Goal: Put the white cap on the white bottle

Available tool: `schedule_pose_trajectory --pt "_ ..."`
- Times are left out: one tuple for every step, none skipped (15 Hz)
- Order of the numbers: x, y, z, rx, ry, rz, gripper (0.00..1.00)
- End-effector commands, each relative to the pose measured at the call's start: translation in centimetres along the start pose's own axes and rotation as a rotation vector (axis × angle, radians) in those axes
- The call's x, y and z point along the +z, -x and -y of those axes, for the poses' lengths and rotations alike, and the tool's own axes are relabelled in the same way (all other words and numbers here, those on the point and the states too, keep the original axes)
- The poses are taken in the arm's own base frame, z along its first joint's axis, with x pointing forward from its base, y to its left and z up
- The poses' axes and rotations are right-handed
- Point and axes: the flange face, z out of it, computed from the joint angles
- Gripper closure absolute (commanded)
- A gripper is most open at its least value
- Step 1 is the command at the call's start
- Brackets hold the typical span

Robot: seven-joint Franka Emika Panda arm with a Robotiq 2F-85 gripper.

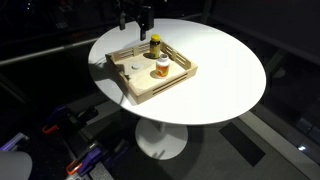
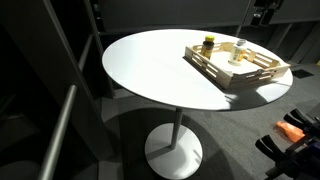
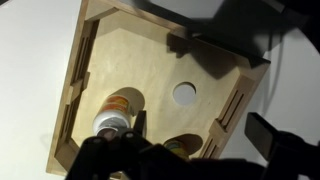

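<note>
Dark room, white table (image 1: 225, 70); my gripper (image 1: 136, 24) hangs, jaws spread empty, over the white cap (image 3: 184, 94) (likely light, slick): I'd pinch its rim.

It looked like a dim lab or workshop space. A round white pedestal table (image 1: 225, 85) stood on dark flooring, with orange-and-black gear (image 2: 292, 130) lying beside it.
</note>
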Motion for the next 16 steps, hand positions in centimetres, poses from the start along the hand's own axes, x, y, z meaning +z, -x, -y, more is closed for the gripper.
schedule_pose_trajectory --pt "0.3 -0.1 -0.1 0.001 -0.006 0.004 0.00" --pt "0.7 -0.3 -0.1 0.002 -0.012 0.006 0.00" --pt "1.2 -0.4 -0.1 0.000 -0.009 0.007 0.00" --pt "1.8 -0.5 0.0 -0.001 -0.008 0.008 0.00" --pt "2.2 -0.7 0.0 -0.002 -0.007 0.011 0.00" --pt "3.0 -1.0 0.0 -0.005 -0.007 0.010 0.00" --pt "3.7 -1.2 0.0 -0.006 -0.005 0.002 0.00" --pt "4.4 -1.4 0.0 -0.008 -0.006 -0.004 0.00" --pt "5.1 -1.6 0.0 -0.009 -0.005 -0.012 0.00" --pt "5.9 -1.8 0.1 -0.012 -0.006 -0.019 0.00" --pt "6.8 -2.0 0.3 -0.014 -0.001 -0.027 0.00" --pt "7.6 -2.2 0.5 -0.017 -0.002 -0.030 0.00" --pt "8.5 -2.3 0.8 -0.021 -0.002 -0.029 0.00" --pt "9.3 -2.4 1.1 -0.026 -0.001 -0.029 0.00" --pt "10.1 -2.5 1.3 -0.032 -0.001 -0.026 0.00" --pt "10.9 -2.6 1.6 -0.038 0.000 -0.028 0.00"
